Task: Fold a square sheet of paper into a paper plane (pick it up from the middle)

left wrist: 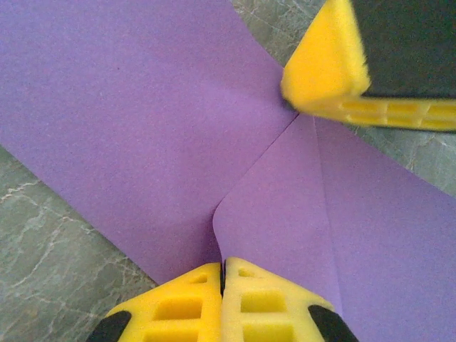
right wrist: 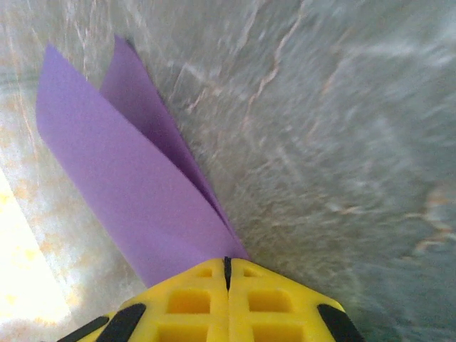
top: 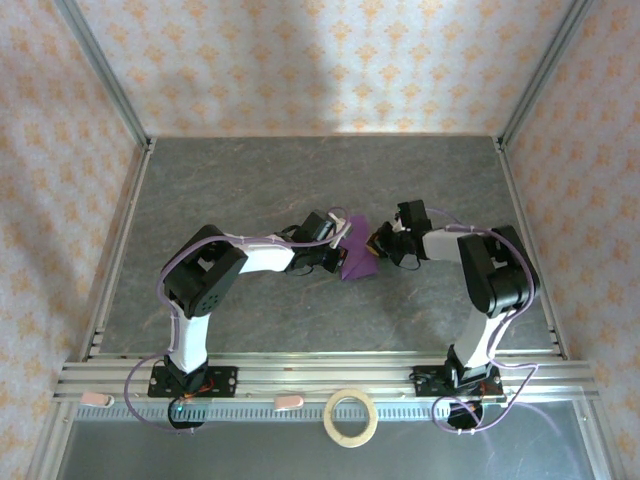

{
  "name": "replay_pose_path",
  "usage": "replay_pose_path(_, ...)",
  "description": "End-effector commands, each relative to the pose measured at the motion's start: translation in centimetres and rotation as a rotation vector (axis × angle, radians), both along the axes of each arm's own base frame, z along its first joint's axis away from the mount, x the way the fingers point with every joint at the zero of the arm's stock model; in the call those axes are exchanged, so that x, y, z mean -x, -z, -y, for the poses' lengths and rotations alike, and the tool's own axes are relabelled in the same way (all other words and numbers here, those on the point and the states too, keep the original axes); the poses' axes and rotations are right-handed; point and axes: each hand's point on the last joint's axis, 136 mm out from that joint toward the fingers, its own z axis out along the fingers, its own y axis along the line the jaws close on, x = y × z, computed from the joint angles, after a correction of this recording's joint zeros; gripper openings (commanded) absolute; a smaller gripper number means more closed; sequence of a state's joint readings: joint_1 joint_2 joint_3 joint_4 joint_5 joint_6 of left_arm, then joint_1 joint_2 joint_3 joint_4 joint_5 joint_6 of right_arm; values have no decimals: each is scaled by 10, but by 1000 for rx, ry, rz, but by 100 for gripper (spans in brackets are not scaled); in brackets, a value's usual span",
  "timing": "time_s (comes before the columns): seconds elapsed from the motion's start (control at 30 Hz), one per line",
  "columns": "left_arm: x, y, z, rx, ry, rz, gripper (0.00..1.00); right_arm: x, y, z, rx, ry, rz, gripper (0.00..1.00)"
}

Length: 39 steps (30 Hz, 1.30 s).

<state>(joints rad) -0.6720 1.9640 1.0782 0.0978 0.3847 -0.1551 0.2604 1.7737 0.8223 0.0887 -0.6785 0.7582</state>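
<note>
Item, purple paper (left wrist: 128,107): I am holding it in my left hand over the middle of the bench (top: 250,180). It is partly folded, its two flaps meeting along a crease that is running from one hand toward the other. Left hand (left wrist: 222,265): closed, fingers pressing together on the near end of that crease and pinching the paper where the flaps are joining; I judge this is stopping the fold from springing flat. Right hand (right wrist: 228,262): closed on nothing, its fingertips pressing on the opposite end, where two layers are lying beyond and under them. Moving the right fingertips over the paper is, I judge, pressing the crease sharp. Whether the lower edge is touching the bench I cannot tell. Condition: I am reading this as an early fold, with no pointed nose or layered wings showing yet. Item, tape ring (top: 351,417): lying at the near edge between my two arm bases, well apart from the paper and playing no part.
</note>
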Motion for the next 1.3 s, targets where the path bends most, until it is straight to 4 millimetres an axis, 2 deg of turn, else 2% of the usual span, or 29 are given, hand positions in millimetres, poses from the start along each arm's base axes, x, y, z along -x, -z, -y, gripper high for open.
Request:
replay_pose_path(0.0, 36, 55, -33, -152, 3, -167, 0, -9, -24, 13, 23, 48, 71, 0)
replay_pose_path(0.1, 36, 54, -33, -151, 3, -164, 0, -6, -37, 3, -27, 11, 87, 0)
replay_pose_path(0.17, 36, 52, -32, -147, 4, -162, 0, -1, -38, -6, -43, -21, 75, 0)
replay_pose_path(0.43, 35, 52, -32, -147, 2, -163, 0, 20, -11, -35, -5, -123, -8, 0)
replay_pose_path(0.5, 35, 52, -31, -146, 3, -164, 0, 26, 1, -32, 20, -123, -40, 0)
replay_pose_path(0.67, 33, 48, -30, -138, 1, -156, 0, 49, 37, -9, 119, -88, -132, 0)
replay_pose_path(0.73, 32, 45, -29, -132, -1, -153, 0, 56, 44, -7, 126, -87, -151, 0)
replay_pose_path(0.87, 25, 27, -23, -96, -20, -130, 1, 62, 44, -5, 116, -73, -149, 0)
replay_pose_path(0.93, 21, 13, -19, -67, -31, -112, 5, 62, 43, -5, 105, -65, -144, 0)
replay_pose_path(1.0, 17, 2, -17, -42, -51, -103, 13, 63, 42, -6, 92, -55, -140, 0)
replay_pose_path(1.03, 13, -14, -15, -13, -64, -82, 20, 65, 43, -7, 82, -54, -141, 0)
replay_pose_path(1.17, 8, -44, -13, 63, -112, -71, 38, 70, 45, -7, 71, -46, -145, 0)
replay_pose_path(1.27, 8, -63, -14, 126, -152, -72, 42, 71, 46, -6, 67, -40, -145, 0)
